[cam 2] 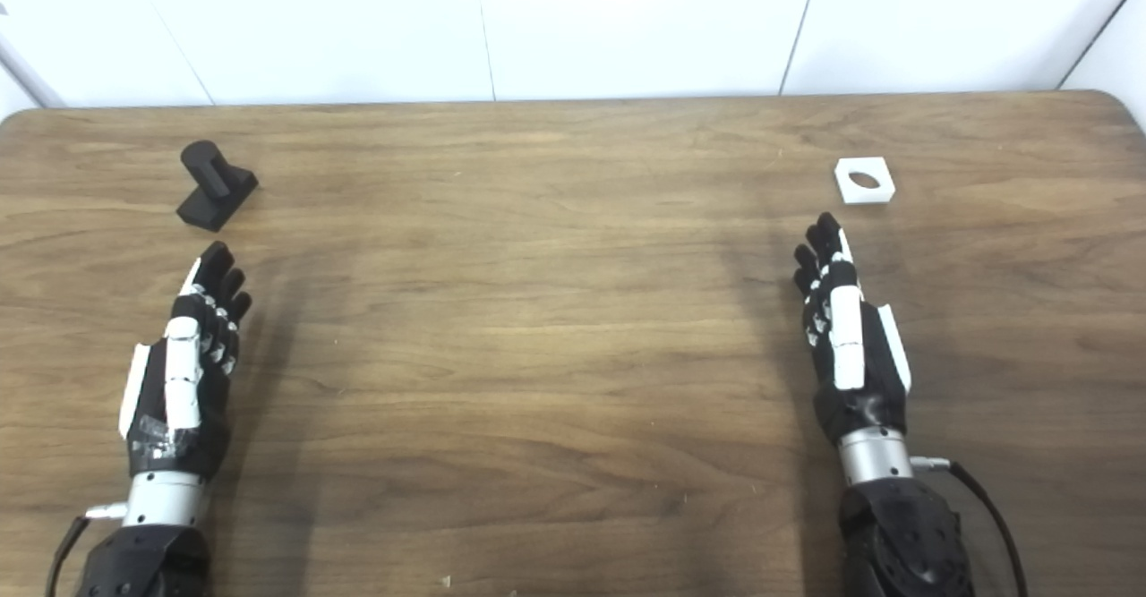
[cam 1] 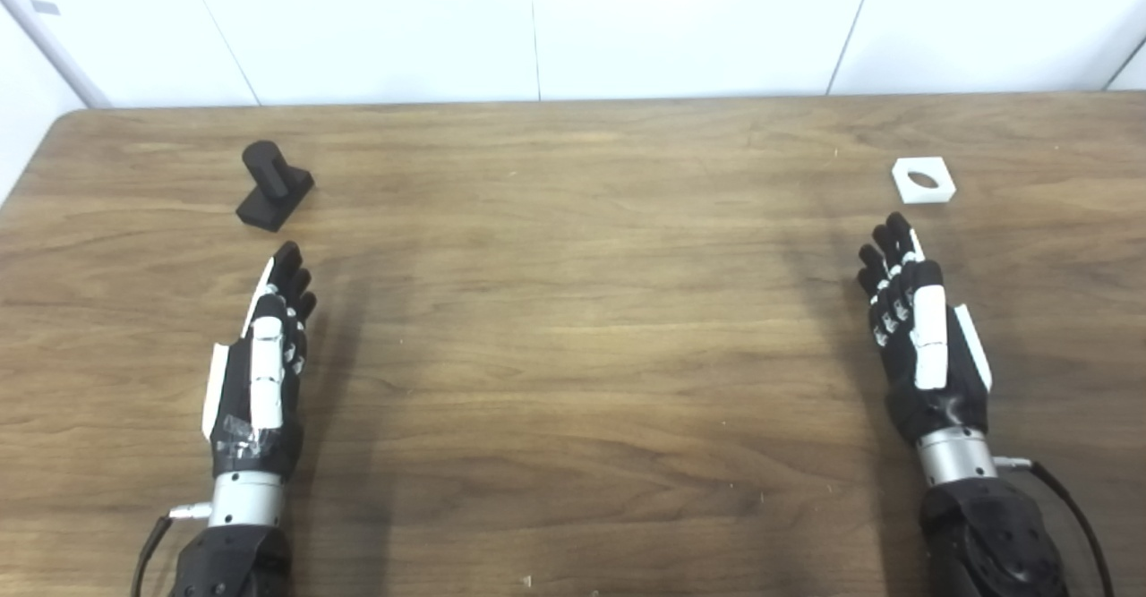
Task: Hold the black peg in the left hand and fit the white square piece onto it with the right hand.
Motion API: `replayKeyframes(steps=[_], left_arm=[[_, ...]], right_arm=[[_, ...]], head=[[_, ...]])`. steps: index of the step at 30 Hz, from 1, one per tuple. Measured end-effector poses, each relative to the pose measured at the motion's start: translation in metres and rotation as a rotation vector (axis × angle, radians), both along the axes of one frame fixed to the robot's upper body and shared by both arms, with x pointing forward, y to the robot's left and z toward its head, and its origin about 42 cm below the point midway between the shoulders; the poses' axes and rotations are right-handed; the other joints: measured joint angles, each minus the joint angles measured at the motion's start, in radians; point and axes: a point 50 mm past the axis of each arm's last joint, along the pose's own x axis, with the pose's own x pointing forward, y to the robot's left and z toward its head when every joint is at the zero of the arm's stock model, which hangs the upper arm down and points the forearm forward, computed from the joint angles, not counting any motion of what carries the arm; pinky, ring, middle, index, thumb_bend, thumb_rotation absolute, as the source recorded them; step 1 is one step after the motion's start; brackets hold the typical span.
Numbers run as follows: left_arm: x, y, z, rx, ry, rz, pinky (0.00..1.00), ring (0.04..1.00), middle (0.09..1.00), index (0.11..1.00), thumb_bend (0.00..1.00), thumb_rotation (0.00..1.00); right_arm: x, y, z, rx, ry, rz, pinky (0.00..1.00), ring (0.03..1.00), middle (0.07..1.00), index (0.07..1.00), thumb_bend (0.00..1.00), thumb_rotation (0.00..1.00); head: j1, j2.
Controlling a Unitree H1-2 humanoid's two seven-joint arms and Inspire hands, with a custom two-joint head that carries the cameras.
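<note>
Two robot hands are reaching in from the bottom edge over a wooden table (cam 1: 573, 328). Left hand (cam 1: 260, 373) is held on edge, thumb side up, fingers stretched out, grasping nothing. Right hand (cam 1: 922, 337) is doing likewise, empty and unclenched. Black peg (cam 1: 273, 185) is sitting on its square base near the far left, just beyond the left fingertips. White square piece (cam 1: 924, 180), with a round hole, is lying flat beyond the right fingertips.

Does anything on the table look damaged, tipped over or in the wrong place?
Nothing stands out. The black peg sits on its base and the white square piece lies flat on the wooden table, both untouched.
</note>
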Motion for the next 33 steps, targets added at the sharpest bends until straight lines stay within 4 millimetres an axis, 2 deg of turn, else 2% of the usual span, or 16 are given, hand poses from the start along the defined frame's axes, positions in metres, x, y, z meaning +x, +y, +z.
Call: replayKeyframes(steps=[7,14,18,22,24,27,33], left_arm=[[0.000,0.000,0.000,0.000,0.000,0.000,1.00,1.000,1.000,0.983,0.37,0.97],[0.000,-0.001,0.000,0.002,-0.001,-0.003,1.00,1.000,1.000,0.981,0.37,0.96],[0.000,-0.003,-0.001,-0.002,-0.002,-0.006,1.00,1.000,1.000,0.977,0.31,0.97],[0.000,-0.008,-0.001,0.019,-0.027,-0.014,1.00,1.000,1.000,0.968,0.29,0.98],[0.000,-0.009,-0.002,0.025,-0.023,-0.016,1.00,1.000,1.000,0.964,0.29,0.97],[0.000,-0.012,-0.003,0.032,-0.031,-0.015,1.00,1.000,1.000,0.962,0.30,0.96],[0.001,-0.015,-0.004,0.057,-0.043,-0.015,1.00,1.000,0.999,0.960,0.32,0.92]], right_arm=[[0.000,0.000,0.000,0.000,-0.001,0.000,1.00,0.975,0.992,0.990,0.52,1.00],[0.000,0.000,-0.001,0.000,-0.004,-0.001,1.00,0.972,0.990,0.989,0.48,1.00],[0.000,-0.001,-0.002,0.002,-0.006,0.002,1.00,0.974,0.990,0.990,0.45,1.00],[0.001,-0.005,-0.004,-0.008,-0.008,0.009,1.00,0.986,0.996,0.993,0.48,1.00],[0.002,-0.009,-0.005,-0.011,-0.017,0.012,1.00,0.995,1.000,0.996,0.50,1.00],[0.004,-0.015,-0.005,-0.015,-0.025,0.008,1.00,0.997,0.999,0.989,0.49,0.99],[0.009,-0.020,-0.005,-0.011,-0.037,0.012,1.00,1.000,1.000,0.998,0.49,1.00]], head=[[0.000,-0.002],[0.032,-0.038],[0.115,-0.095],[0.176,-0.141],[0.184,-0.147],[0.228,-0.184],[0.262,-0.210]])
